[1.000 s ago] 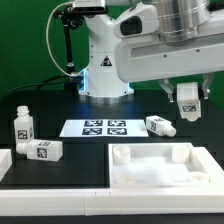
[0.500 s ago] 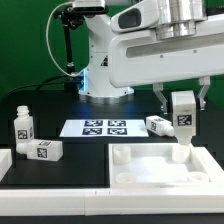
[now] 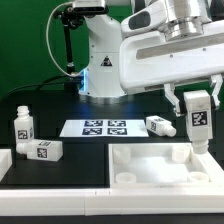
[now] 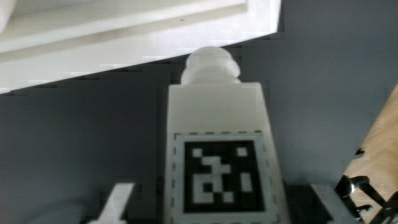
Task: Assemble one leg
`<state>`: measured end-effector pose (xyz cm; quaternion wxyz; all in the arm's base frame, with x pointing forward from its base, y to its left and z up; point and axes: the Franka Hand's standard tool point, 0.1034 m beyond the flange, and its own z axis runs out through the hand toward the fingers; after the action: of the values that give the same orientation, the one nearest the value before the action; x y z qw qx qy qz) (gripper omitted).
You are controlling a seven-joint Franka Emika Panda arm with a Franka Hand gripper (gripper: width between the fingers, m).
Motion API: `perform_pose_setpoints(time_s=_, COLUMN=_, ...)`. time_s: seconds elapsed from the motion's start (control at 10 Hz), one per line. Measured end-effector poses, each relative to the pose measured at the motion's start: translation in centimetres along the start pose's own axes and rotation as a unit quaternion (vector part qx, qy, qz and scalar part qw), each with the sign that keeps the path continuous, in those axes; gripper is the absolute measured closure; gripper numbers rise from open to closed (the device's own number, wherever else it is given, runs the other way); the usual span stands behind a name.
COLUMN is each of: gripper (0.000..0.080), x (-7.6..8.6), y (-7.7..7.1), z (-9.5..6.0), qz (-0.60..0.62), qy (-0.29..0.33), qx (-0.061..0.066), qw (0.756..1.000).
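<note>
My gripper (image 3: 197, 104) is shut on a white leg (image 3: 197, 120) and holds it upright, tag facing the camera, its lower peg end just over the far right corner of the large white tray-like piece (image 3: 150, 172). In the wrist view the leg (image 4: 217, 120) fills the middle with its tag showing, its rounded tip pointing at the tray's corner (image 4: 125, 45), and my gripper (image 4: 222, 208) closes on it from both sides. Three more legs are on the table: one upright (image 3: 22, 125), one lying (image 3: 42, 150), one lying (image 3: 159, 125).
The marker board (image 3: 104, 128) lies at the table's middle, in front of the robot base (image 3: 105, 70). A white ledge (image 3: 50, 188) runs along the front edge. A small white block (image 3: 5, 162) sits at the exterior view's left edge.
My gripper has moved to the exterior view's right with the leg, which has turned from tilted to upright over the tray's far right corner.
</note>
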<state>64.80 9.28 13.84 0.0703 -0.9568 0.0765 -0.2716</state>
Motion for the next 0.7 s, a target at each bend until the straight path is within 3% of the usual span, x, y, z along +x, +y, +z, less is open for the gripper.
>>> perform_pose_setpoints(time_s=0.2, gripper=0.0515, x=-1.8, y=-0.7, z=1.5, qz=-0.051, qy=0.000, qx=-0.007, qw=0.999)
perform_pose_setpoints(time_s=0.4, gripper=0.0515, x=-2.7, y=-2.0, z=1.9, qz=-0.081, qy=-0.002, qx=-0.011, qw=0.997)
perform_pose_setpoints(time_s=0.7, gripper=0.0515, x=-2.8, y=-1.3, z=2.1, qz=-0.087, qy=0.001, qx=-0.013, qw=0.996)
